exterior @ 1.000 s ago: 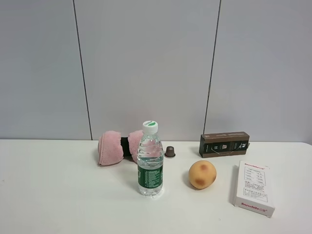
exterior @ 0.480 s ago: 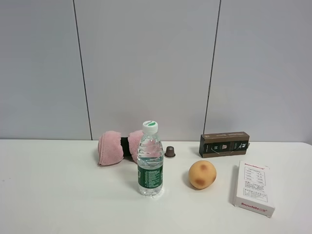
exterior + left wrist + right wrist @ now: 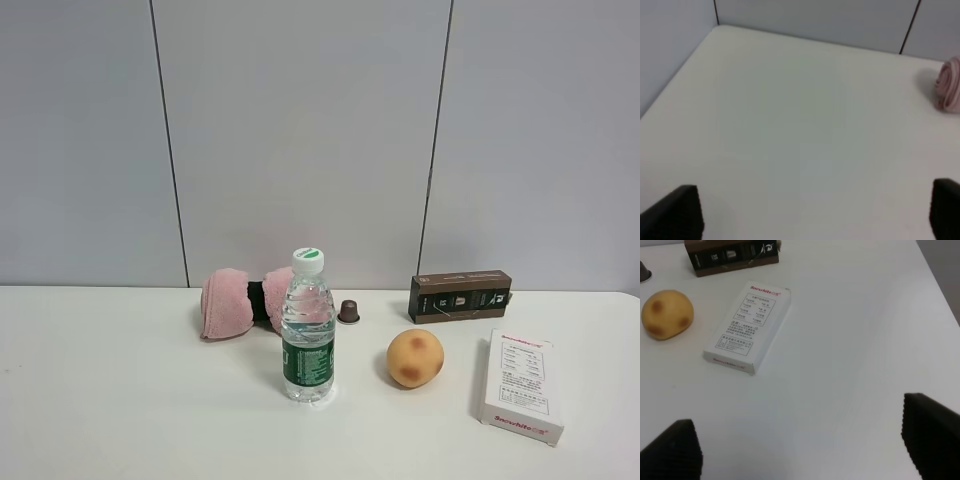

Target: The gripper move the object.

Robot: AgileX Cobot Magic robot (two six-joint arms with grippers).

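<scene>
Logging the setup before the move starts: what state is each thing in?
Bottle: upright, capped.
Ball: resting on table, untouched.
Towel: rolled, lying down.
White box: lying flat.
Brown box: on its long side.
Left gripper: open, empty.
Right gripper: open, empty.

Neither arm appears in the high view; the pink towel (image 3: 243,301) is partly hidden behind the water bottle (image 3: 307,326); print on the white box (image 3: 520,386) and dark box (image 3: 460,296) is too small to read; wrist views cut off each hand, left hand (image 3: 812,212) and right hand (image 3: 800,447), showing only fingertips; the capsule (image 3: 644,271) is clipped at the edge.
</scene>
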